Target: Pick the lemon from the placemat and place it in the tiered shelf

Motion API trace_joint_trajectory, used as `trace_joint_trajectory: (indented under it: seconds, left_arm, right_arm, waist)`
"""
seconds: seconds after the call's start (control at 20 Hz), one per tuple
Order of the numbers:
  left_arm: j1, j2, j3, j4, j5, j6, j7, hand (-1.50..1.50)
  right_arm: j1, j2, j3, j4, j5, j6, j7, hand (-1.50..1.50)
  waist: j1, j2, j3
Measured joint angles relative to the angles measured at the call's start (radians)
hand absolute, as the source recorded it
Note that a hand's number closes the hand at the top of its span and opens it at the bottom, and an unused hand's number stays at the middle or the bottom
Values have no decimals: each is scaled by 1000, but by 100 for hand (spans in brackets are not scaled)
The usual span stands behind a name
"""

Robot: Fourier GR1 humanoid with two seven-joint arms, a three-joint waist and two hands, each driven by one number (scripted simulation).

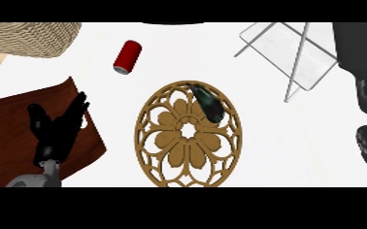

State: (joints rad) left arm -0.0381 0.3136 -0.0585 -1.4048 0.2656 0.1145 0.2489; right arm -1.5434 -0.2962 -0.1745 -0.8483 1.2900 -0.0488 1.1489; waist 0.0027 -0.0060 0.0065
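A round, golden-brown openwork placemat lies in the middle of the counter. On its upper right part rests a dark, elongated object, tilted; nothing yellow shows where a lemon would be. The tiered shelf, made of thin wire and clear panels, stands at the upper right. My left hand rests open at the lower left with its fingers up, far from the mat. At the right edge a dark, knobbly shape shows that may be my right hand; most of it is cut off.
A red can lies on its side to the upper left of the mat. A woven basket fills the top left corner. A dark wooden board lies under my left hand. A dark grey mass stands right of the shelf.
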Motion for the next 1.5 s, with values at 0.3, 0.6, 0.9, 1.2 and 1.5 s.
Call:
trace_joint_trajectory:
  seconds: [0.3, 0.6, 0.9, 1.2, 1.5]
  left_arm:
    - [-10, -17, 0, 16, -16, 2, -14, 0]
    - [-12, -18, 11, 18, -13, -15, -13, 0]
    - [-21, -27, 16, 16, -21, -16, 5, 0]
    - [-26, -38, 20, 22, -33, -22, -4, 0]
    - [-25, -42, 30, 25, -39, -32, -4, 0]
  right_arm:
    - [42, -40, -58, 22, -33, 44, -65, 150]
    - [99, -83, -85, 56, -40, 59, -107, 150]
    - [126, -113, -102, 94, -37, 38, -135, 150]
    - [138, -141, -113, 142, -35, -18, -170, 150]
    - [162, -154, -118, 143, -63, -47, -228, 150]
  waist:
    - [-1, 0, 2]
    - [3, 1, 2]
    - [10, 4, 2]
    - [16, 4, 1]
    - [12, 2, 0]
